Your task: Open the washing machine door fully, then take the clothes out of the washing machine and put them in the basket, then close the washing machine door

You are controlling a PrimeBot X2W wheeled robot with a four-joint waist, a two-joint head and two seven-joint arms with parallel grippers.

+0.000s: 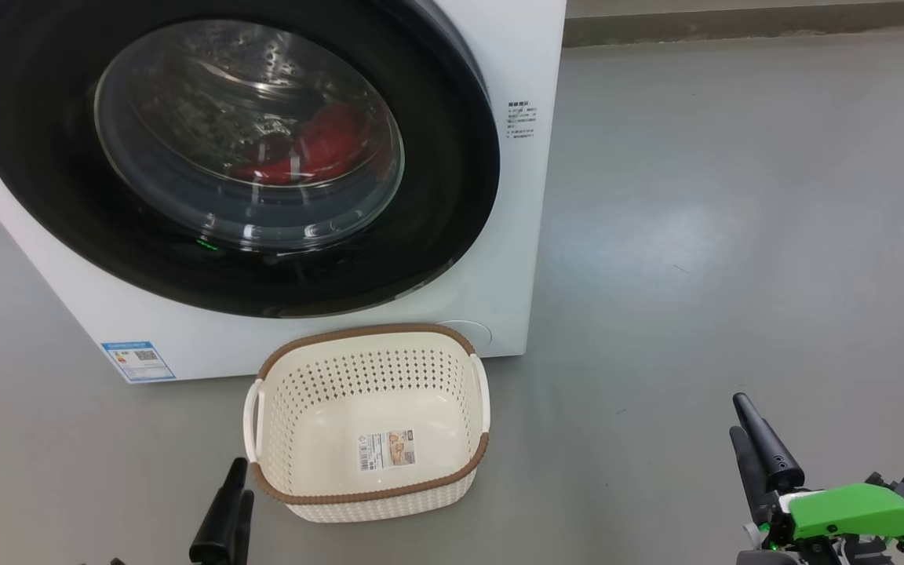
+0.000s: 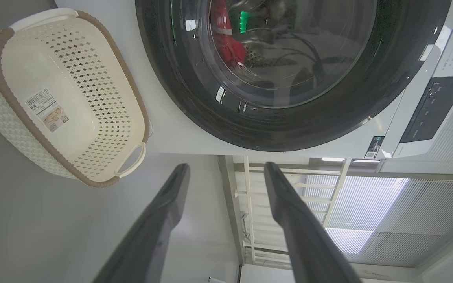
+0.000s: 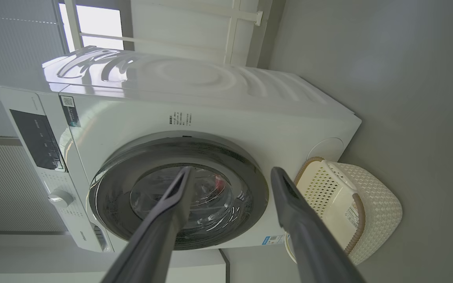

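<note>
Door (image 1: pixel 44 196) is shut; L end effector (image 2: pixel 225 169), R end effector (image 3: pixel 230 173) are seen open, empty. Basket (image 1: pixel 366 345) at door's 6 o'clock may be knocked by swing.

The washing machine (image 1: pixel 526 196) is showing white, its door (image 1: pixel 44 180) rimmed glossy black. The clothes (image 1: pixel 330 137) are showing red. At six o'clock, the cream basket (image 1: pixel 303 392) is wearing perforations and a brown rim.
</note>
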